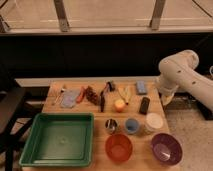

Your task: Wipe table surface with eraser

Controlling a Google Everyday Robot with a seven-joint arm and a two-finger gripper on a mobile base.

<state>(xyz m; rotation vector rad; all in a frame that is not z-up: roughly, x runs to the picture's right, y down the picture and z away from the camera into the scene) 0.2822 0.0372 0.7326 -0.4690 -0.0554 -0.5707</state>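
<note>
- Progress: as I read it, the wipe has not begun. The eraser [144, 105] lies flat on the table surface [132, 108], near the right edge and closer to the far edge than the near one, with nothing gripping it.
- It sits just nearer to me than the blue-grey block [141, 87] and just beyond the white cup [154, 121].
- I see no wiped strip on the wood. Most of the top is crowded with objects, including the green tray [57, 116] at the near-left corner.
- Left to do, in my judgement: reach in, pick up the eraser, press it down and sweep it over the bare wood.
- Tool: the gripper [166, 98] hangs at the table's right edge, just beside the eraser but clear of it. Its fingers are spread wide and empty, touching nothing I can make out.
</note>
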